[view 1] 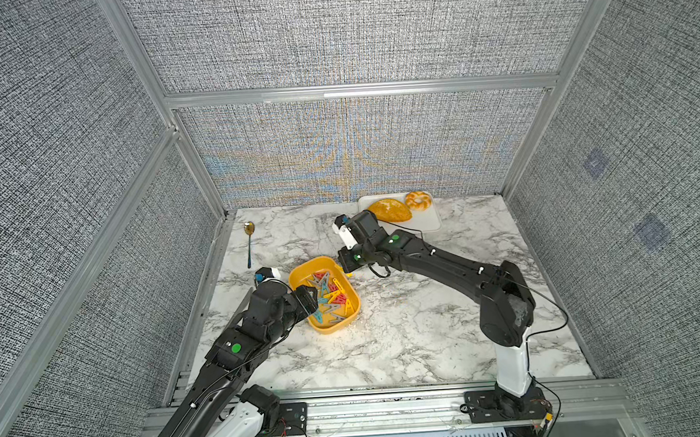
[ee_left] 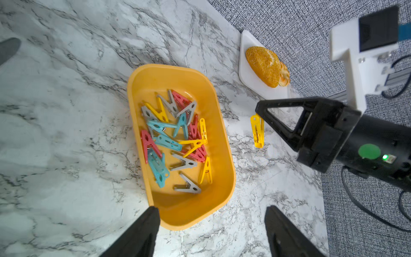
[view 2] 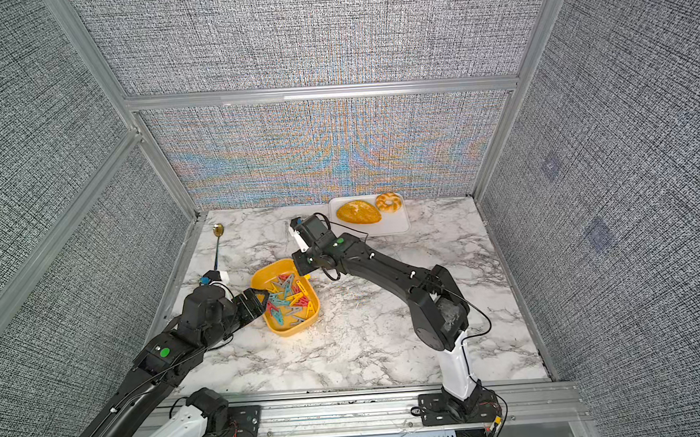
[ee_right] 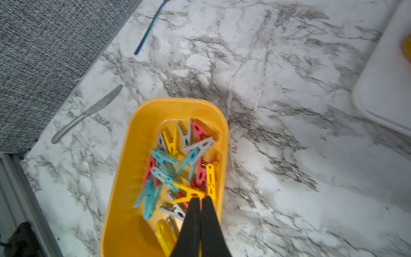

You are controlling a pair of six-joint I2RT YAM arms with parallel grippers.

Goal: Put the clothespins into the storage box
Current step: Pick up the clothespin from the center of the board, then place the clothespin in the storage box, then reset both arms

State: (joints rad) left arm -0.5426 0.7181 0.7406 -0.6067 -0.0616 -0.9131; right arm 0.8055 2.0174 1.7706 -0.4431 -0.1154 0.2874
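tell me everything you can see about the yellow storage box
The storage box is a shallow yellow-orange tub, plastic by its look, rectangular with rounded corners, lidless. It sits upright on the marble table, left of centre, holding a loose heap of red, yellow, teal and grey clothespins.

Beyond the left fingers [ee_left: 142, 233], grey woven fabric panels [view 1: 328, 33] in aluminium framing [view 1: 357, 91] close in three sides. Beneath the fingers spreads a white marble-patterned tabletop [view 1: 389, 342] with dark veins, evenly and brightly lit, shadows soft.
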